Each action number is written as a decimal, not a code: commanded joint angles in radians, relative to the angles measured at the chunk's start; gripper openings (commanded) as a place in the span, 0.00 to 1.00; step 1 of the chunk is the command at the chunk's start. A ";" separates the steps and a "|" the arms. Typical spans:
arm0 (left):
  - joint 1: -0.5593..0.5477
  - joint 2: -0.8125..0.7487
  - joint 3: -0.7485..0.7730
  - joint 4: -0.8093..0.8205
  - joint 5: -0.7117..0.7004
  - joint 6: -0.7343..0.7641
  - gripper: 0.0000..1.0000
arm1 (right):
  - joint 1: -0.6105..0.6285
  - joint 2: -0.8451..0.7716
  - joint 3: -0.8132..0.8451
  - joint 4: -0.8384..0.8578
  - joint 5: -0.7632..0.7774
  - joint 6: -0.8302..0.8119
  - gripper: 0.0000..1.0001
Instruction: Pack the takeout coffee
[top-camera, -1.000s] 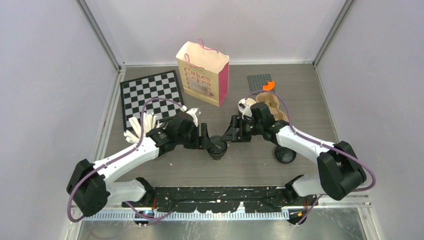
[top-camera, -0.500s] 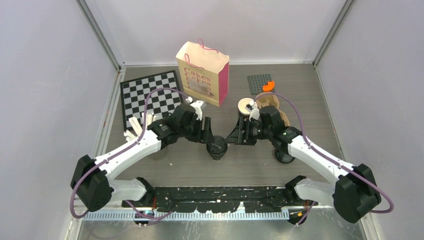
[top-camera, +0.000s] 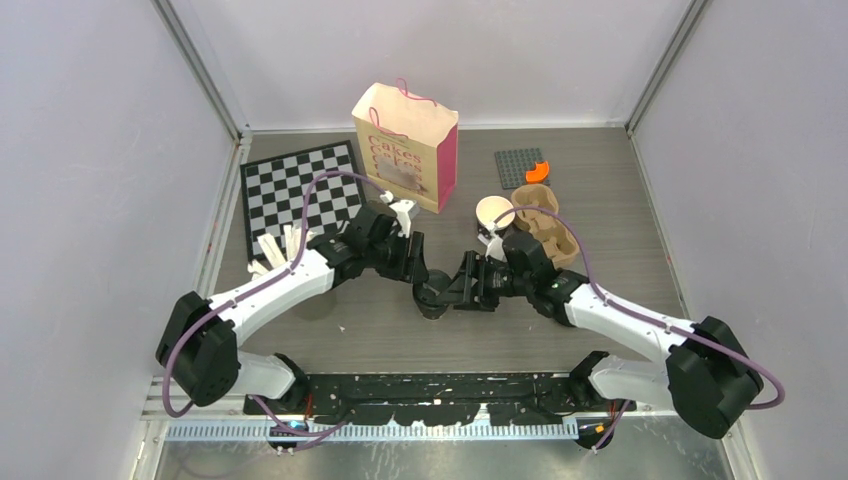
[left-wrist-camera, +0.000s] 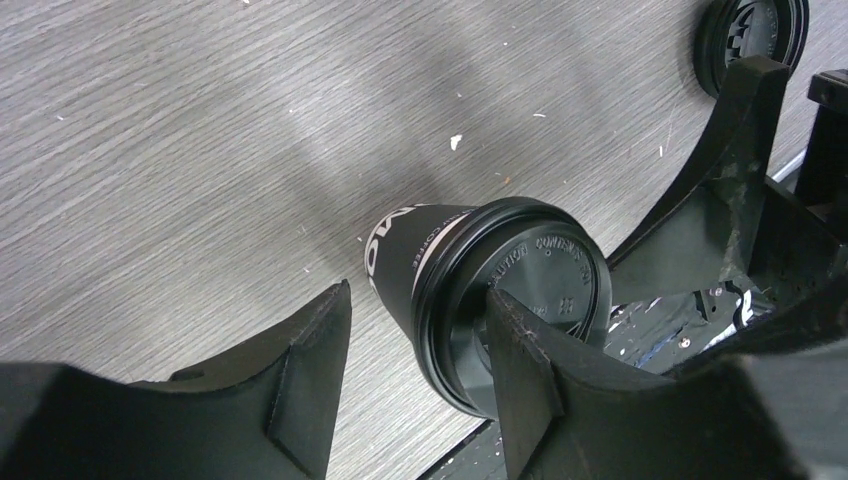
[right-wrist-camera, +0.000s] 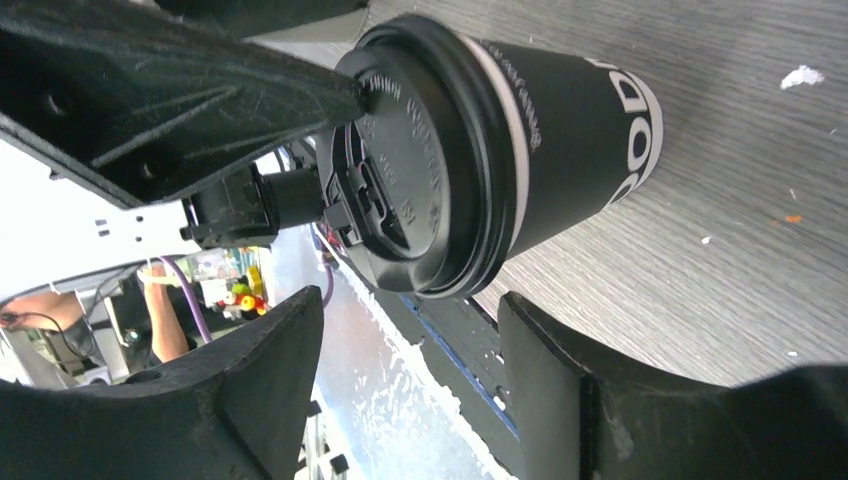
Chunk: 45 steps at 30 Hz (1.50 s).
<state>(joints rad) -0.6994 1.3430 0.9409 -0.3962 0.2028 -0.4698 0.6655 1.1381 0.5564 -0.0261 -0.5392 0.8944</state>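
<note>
On the table (top-camera: 620, 180), short of the bag (top-camera: 405, 150) and the carrier (top-camera: 548, 228), both arms reach in low and meet at one cup (top-camera: 432, 296) standing between them. The lid (right-wrist-camera: 400, 180) looks to be getting seated, so I'd press straight down on its rim and keep the cup from tipping. The right gripper (right-wrist-camera: 410, 310) is beside the cup, jaws wide and not visibly touching it, while the left gripper (left-wrist-camera: 418, 310) comes in opposite, jaws apart and holding nothing, one fingertip (right-wrist-camera: 300, 95) at the lid's edge.
</note>
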 joint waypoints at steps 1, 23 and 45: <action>0.004 0.013 0.011 0.043 0.019 0.015 0.53 | 0.005 0.033 -0.015 0.131 0.040 0.063 0.67; 0.005 0.000 -0.063 0.083 0.038 -0.020 0.47 | 0.033 0.107 -0.062 0.306 0.048 0.161 0.64; 0.004 0.061 -0.156 0.188 0.109 -0.014 0.41 | 0.050 0.193 -0.272 0.366 0.156 0.125 0.44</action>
<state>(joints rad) -0.6907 1.3449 0.8417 -0.1909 0.2707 -0.5156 0.7113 1.2900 0.3561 0.5144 -0.5125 1.0767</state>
